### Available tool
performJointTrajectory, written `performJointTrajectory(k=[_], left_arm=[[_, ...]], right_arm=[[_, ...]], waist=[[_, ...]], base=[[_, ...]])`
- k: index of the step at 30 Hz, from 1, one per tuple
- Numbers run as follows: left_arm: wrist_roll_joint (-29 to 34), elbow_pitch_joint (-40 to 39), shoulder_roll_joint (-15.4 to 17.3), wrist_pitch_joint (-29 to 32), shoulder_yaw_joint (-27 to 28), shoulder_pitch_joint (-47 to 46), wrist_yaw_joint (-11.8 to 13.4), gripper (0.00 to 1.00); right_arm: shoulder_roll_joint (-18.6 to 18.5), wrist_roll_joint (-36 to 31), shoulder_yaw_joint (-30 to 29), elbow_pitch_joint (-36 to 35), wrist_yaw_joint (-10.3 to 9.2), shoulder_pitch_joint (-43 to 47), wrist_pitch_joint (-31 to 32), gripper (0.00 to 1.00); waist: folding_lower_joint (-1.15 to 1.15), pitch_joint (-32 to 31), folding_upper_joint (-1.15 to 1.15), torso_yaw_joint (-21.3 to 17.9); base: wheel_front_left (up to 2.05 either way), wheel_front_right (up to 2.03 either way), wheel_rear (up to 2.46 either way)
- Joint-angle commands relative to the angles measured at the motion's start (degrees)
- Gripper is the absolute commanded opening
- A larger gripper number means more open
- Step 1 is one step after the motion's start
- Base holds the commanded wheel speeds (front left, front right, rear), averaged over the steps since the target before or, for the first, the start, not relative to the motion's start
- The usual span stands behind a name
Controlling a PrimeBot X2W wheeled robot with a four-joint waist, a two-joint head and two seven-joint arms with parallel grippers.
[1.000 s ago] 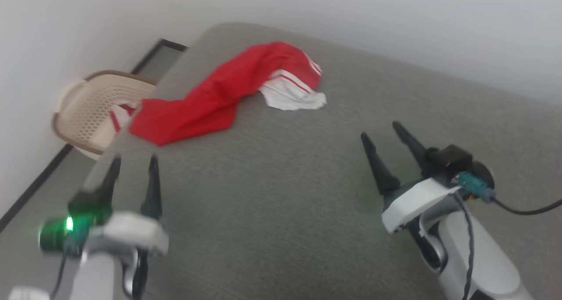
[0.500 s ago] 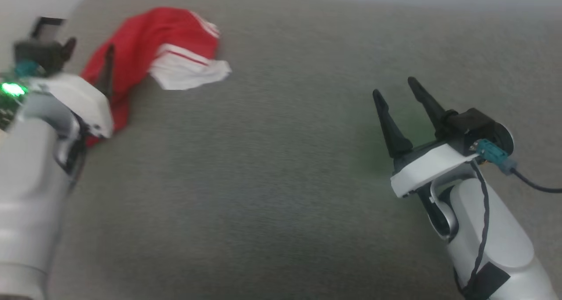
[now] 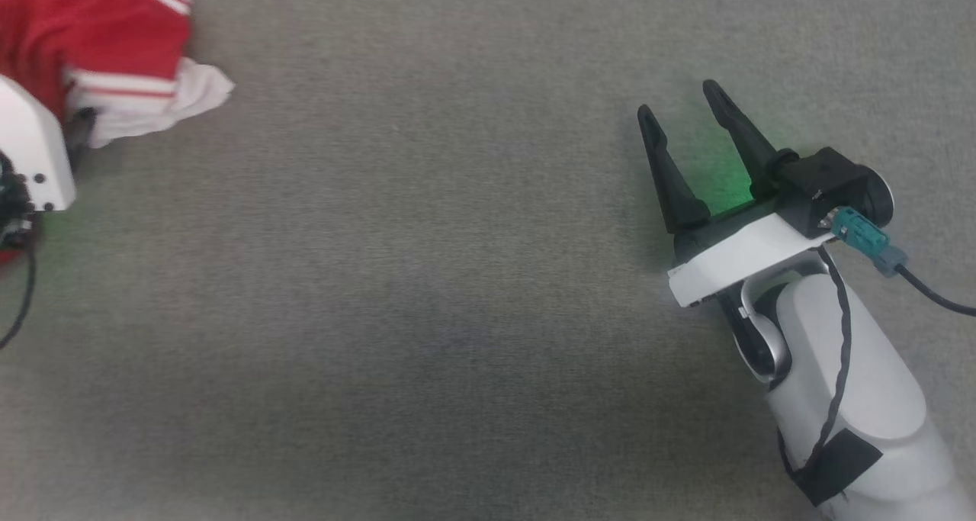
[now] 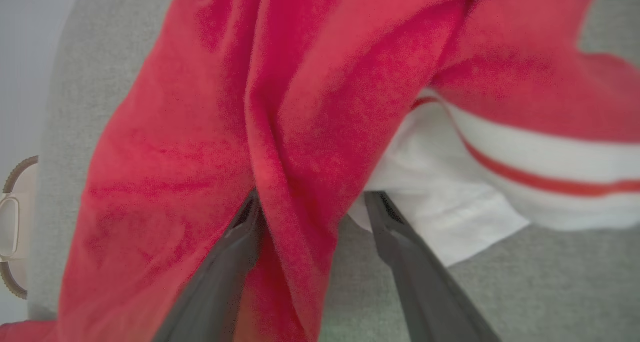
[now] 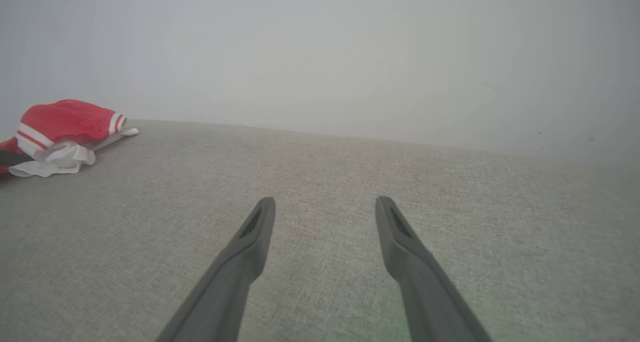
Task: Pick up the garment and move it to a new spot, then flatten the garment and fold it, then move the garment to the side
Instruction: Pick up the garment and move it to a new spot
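The left gripper [image 4: 315, 198] now straddles a fold of the garment [image 3: 91, 25], upper left, unclenched, grasp pending; the right gripper [image 3: 677, 98] waits, released and empty

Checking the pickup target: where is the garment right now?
The garment lies bunched at the head view's top left corner on the grey surface, a red fold between the open left end effector's fingers, far from the right end effector.

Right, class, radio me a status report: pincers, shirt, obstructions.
Left pincer open, straddling a fold of shirt. Right pincer open, away from it. Shirt crumpled on grey surface. Nothing seen in the way.
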Motion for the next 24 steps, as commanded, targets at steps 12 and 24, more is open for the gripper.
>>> performJointTrajectory(k=[12,24], left_arm=[[-7.23,3.35,0.43,-0.60,-6.83,0.10,-0.07,0.00],[-16.30,-3.86,1.41,-10.44,-9.55,-1.80,-0.06,0.00]], right_arm=[[0.09,-1.47,1.24,-2.39,0.00,-2.02,-0.14,1.00],[1.13,0.34,-3.10,-1.81,0.00,3.65,-0.14,1.00]], waist=[[0.00,2.63,0.00,-2.79],[0.00,-6.83,0.00,-0.73]], base=[[0.00,0.00,0.00],[0.00,0.00,0.00]])
